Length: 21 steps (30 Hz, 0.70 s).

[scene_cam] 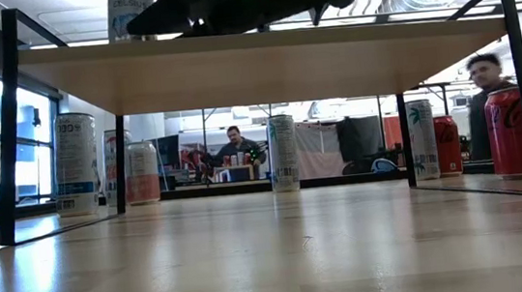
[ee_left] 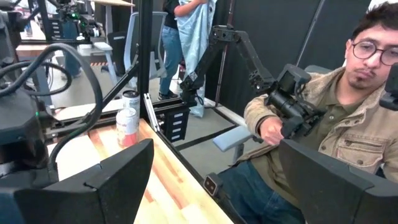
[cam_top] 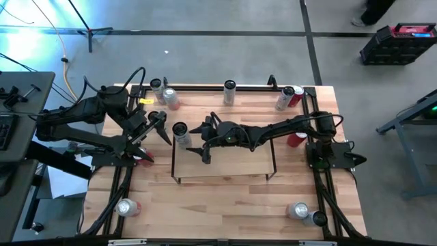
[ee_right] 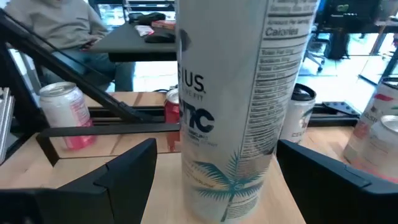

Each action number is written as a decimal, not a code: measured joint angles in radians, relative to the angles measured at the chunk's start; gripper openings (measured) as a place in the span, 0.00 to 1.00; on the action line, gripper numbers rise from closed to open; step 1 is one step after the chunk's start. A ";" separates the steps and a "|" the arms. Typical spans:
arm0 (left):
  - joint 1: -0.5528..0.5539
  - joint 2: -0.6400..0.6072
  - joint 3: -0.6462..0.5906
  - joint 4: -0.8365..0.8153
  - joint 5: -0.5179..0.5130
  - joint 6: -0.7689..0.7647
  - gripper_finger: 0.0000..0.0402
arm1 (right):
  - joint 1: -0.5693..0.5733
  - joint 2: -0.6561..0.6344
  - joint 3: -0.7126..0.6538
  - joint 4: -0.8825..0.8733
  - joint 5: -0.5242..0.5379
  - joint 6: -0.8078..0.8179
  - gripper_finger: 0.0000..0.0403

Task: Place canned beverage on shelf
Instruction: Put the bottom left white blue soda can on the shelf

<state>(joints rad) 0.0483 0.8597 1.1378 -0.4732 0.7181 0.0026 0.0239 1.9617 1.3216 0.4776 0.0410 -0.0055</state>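
The shelf (cam_top: 225, 156) board is bare across its middle and right, open from above; only the white can (cam_top: 181, 132) stands on its left rear corner, with the right gripper (cam_top: 199, 139) just beside it, fingers spread, and the right arm lying across the shelf's rear edge. Thin black wire end frames (scene_cam: 8, 124) close the shelf's two short sides, while the low space beneath the board is free through its length. Along the tabletop (cam_top: 225, 198) rear rail stand several cans (cam_top: 229, 92), with gaps between them. The front strip of tabletop is open, save cans near both front corners (cam_top: 128, 208).
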 joint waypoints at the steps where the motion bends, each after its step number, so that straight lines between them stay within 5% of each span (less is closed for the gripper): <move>1: 0.000 0.000 0.000 0.000 0.000 0.001 0.84 | -0.002 0.006 0.000 0.021 -0.004 -0.004 0.79; 21: 0.000 0.034 0.000 0.000 0.000 0.001 0.84 | -0.030 0.059 0.000 0.133 -0.016 0.006 0.78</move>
<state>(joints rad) 0.0486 0.8932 1.1374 -0.4736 0.7183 0.0036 -0.0063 2.0209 1.3216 0.6109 0.0253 0.0010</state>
